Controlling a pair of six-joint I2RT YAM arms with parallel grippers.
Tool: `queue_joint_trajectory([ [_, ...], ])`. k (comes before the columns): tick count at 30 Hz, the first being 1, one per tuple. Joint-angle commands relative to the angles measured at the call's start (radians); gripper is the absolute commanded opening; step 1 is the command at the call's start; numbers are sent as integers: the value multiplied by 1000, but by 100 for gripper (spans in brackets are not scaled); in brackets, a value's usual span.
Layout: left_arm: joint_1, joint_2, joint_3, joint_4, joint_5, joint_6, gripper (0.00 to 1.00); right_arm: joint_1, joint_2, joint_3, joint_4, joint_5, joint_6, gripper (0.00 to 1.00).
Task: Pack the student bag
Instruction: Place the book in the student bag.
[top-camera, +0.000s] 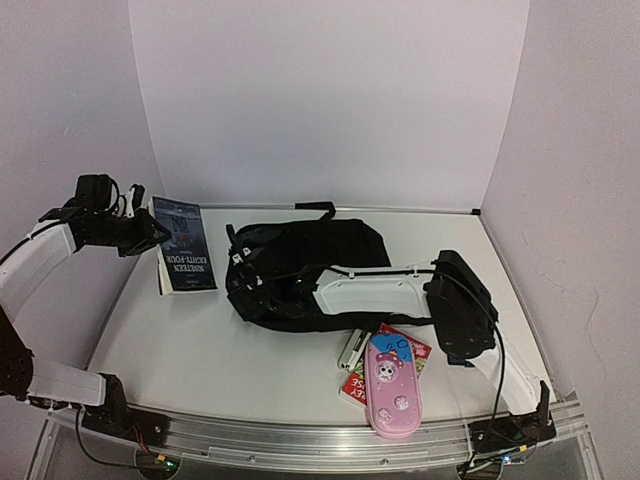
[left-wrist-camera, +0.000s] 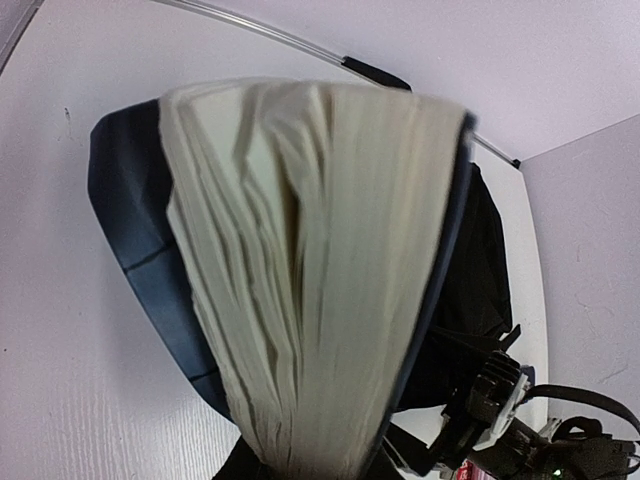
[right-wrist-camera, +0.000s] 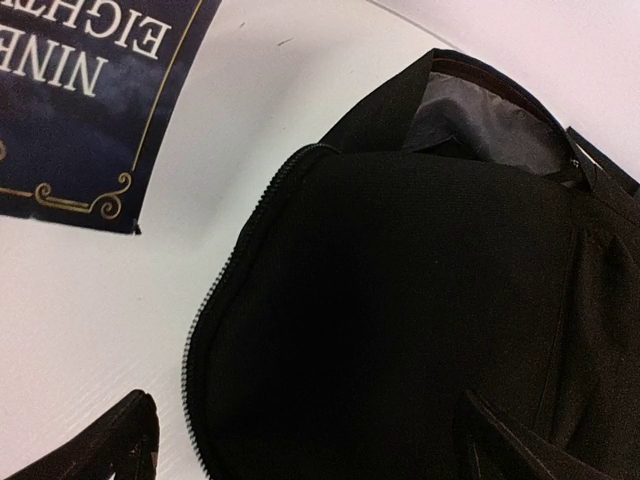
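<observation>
A black student bag (top-camera: 312, 250) lies on its side in the middle of the white table (top-camera: 200, 350), its zip open and a strip of grey lining (right-wrist-camera: 485, 125) showing at the mouth. The right gripper (right-wrist-camera: 305, 420) hangs over the bag's left end with its jaws spread wide; black fabric fills the space between them and nothing is pinched. To the bag's left, the left gripper (top-camera: 150, 235) is clenched on a dark blue paperback (top-camera: 182, 250), the title "Nineteen Eighty-Four" readable on its cover. It holds the book by its far left corner, tilted and just beside the bag. From the left wrist, the book's cream page edges fan out close to the lens, with the bag behind them. Near the front edge of the table, a pink pencil case (top-camera: 392, 392) lies across a red booklet (top-camera: 405, 347), just in front of the bag.
</observation>
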Motion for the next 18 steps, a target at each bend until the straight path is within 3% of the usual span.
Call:
queue_joint_trajectory([
  [1, -3, 9, 24, 111, 102, 8, 0, 5, 57, 118, -12, 188, -14, 85],
  [3, -3, 9, 24, 109, 108, 8, 0, 3, 53, 138, -11, 205, 12, 69],
  [7, -3, 11, 25, 109, 135, 4, 0, -1, 30, 162, -2, 223, 102, 24],
  [9, -3, 12, 26, 110, 158, -11, 0, -1, 9, 159, 0, 264, 147, 8],
  [12, -3, 14, 16, 138, 212, -73, 0, -2, -59, 120, 16, 283, 201, 0],
  [18, -19, 45, -61, 294, 367, -299, 0, -3, -259, -87, 123, 240, 268, 0],
])
